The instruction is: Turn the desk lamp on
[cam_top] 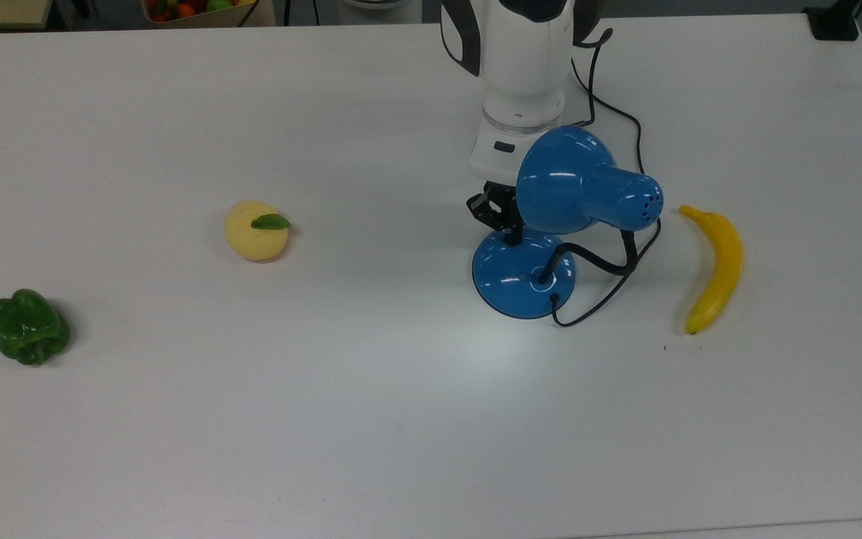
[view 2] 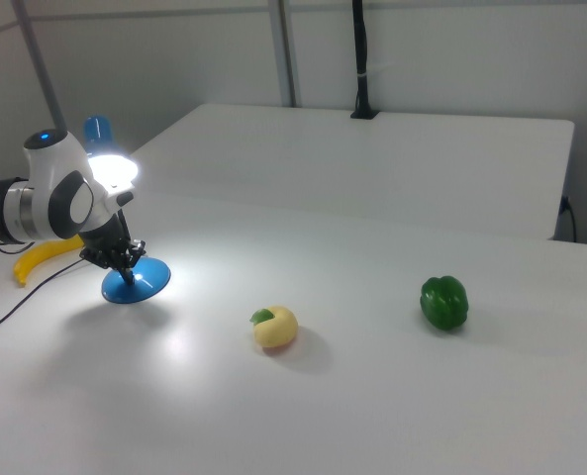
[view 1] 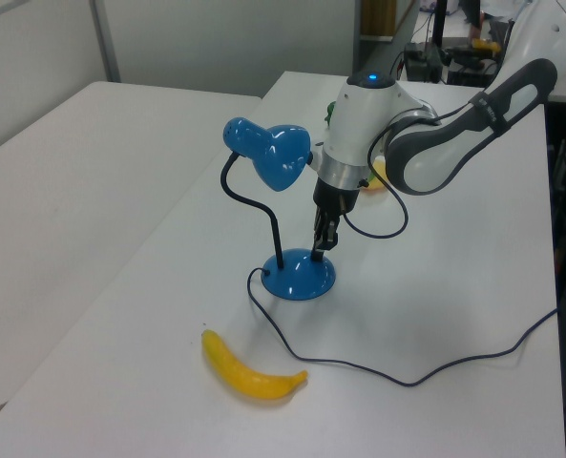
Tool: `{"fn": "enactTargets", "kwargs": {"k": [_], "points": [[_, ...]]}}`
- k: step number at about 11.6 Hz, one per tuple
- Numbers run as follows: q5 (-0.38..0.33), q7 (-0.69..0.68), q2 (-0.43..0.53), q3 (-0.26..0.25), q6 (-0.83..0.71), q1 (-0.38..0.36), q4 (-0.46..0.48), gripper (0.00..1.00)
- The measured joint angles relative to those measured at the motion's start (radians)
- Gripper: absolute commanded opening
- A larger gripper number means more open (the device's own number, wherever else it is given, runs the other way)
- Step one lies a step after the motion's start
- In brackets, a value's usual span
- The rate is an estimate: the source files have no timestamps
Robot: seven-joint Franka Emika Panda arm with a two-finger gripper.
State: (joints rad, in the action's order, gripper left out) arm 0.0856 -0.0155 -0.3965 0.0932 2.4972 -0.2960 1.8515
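- Starting at the top view's left, you see a green pepper lying on the white table, well apart from everything else.
- Next, to the top view's right of it, you see a yellow fruit with a small green leaf on top. It sits alone too.
- Then you come to the desk lamp. Its round blue base rests flat on the table, near the middle of the top view and a bit to the top view's right.
- You can see the lamp's black neck bend up from the base and hold the blue shade above it.
- In the right view the shade's mouth glows bright and the table around the base is lit, so the lamp is on.
- The gripper points down at the far edge of the base, under the shade. Its tip looks to be touching the base, but the shade hides part of it, so you cannot be sure.
- Its two fingers look pressed close together with nothing held between them.
- The white arm reaches in from the left view's right.
- The lamp's black cord loops on the table beside the base.
- Last, at the top view's right, you see a yellow banana lying near the cord, not touching the lamp.
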Motion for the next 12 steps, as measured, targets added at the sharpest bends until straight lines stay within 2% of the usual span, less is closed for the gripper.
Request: {"fn": "enactTargets", "kwargs": {"k": [9,12], "points": [[0.000,0.000,-0.023,0.000,0.047,0.002,-0.023,0.00],[0.000,0.001,0.019,0.000,-0.136,0.018,-0.049,0.00]]}}
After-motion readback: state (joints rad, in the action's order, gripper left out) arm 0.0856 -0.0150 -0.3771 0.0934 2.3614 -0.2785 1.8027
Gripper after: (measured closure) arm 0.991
